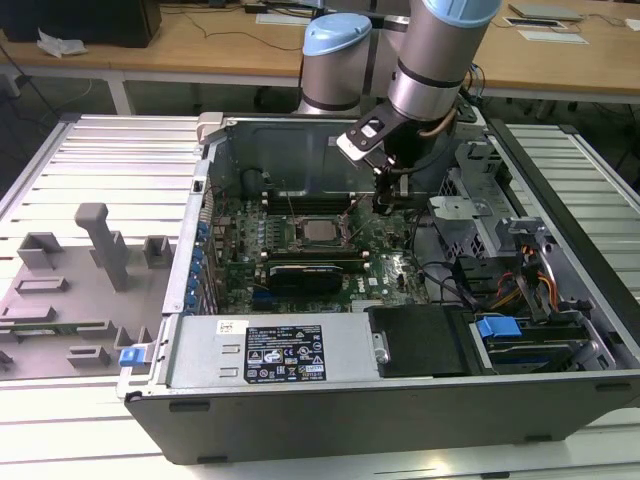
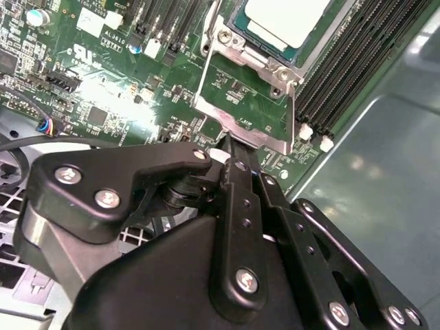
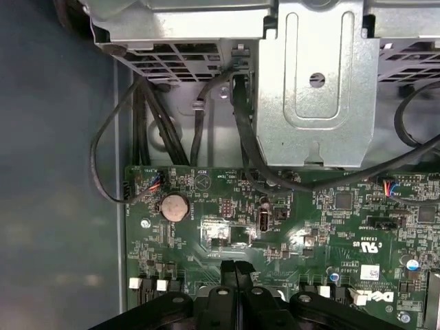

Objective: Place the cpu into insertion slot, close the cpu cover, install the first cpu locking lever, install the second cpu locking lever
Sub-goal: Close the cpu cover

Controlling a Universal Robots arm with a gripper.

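Resting at the open cover's edge, chip seated

Black, bolted gripper (image 2: 230, 148) links crowd the second wrist view. The fingers are pressed together with nothing visible between them, and their tips are at the free edge of the cpu cover (image 2: 254, 132). That thin silvery frame is swung open off the socket, with green motherboard (image 2: 103, 103) showing through its square window. Beyond its hinge, the cpu (image 2: 282, 17), a matte silvery square, sits in the insertion slot (image 2: 251, 34). Long black memory slots (image 2: 344, 62) run just beside it, then the smooth grey case wall (image 2: 385, 172).

The first wrist view adds board that the second lacks: a round coin cell (image 3: 174, 205), looped black cables (image 3: 103, 165) and a stamped steel bracket (image 3: 316, 82).

The exterior view places the gripper just to that view's right of the cpu, inside the open case (image 1: 400, 410), with ribbed bench (image 1: 120, 150) open around it
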